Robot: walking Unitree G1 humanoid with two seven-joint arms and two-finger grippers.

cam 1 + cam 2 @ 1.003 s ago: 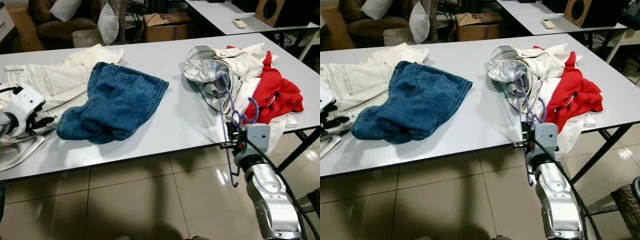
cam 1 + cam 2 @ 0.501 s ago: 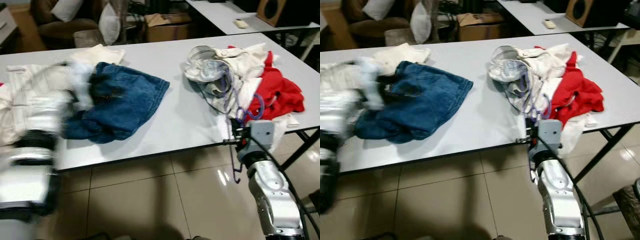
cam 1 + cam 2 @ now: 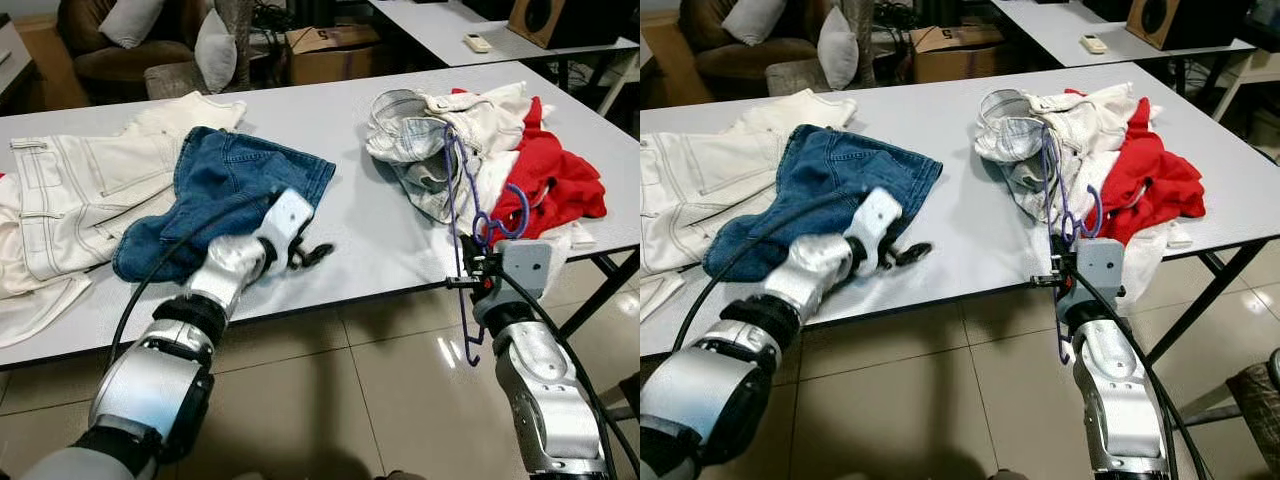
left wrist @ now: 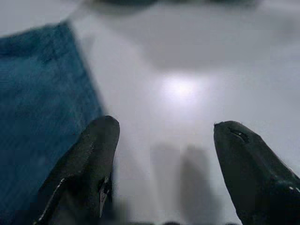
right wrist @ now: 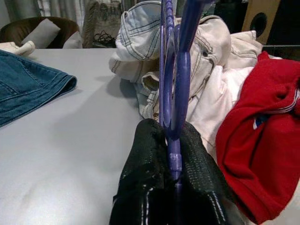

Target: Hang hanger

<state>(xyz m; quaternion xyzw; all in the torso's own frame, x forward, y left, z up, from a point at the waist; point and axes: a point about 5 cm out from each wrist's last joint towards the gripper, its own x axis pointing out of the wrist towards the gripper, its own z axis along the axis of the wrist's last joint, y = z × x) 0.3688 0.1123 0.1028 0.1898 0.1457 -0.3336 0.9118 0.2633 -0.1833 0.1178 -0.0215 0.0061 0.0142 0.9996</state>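
Currently: right claw (image 3: 470, 270) pinches thin purple plastic hanger (image 3: 458, 205) upright at white tabletop (image 3: 360, 245) edge
Left claw (image 3: 312, 255), spread, over tabletop beside blue denim shorts (image 3: 225, 200); next, probably find a rail

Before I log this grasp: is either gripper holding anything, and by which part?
The right gripper is shut on the purple hanger, pinching a thin bar of its frame. The left gripper is open above the table, holding nothing.

At desk (image 3: 350, 250): 1 purple hanger (image 3: 456, 215), 1 blue denim item (image 3: 225, 205), 1 red garment (image 3: 555, 180), 2 robot grippers showing.
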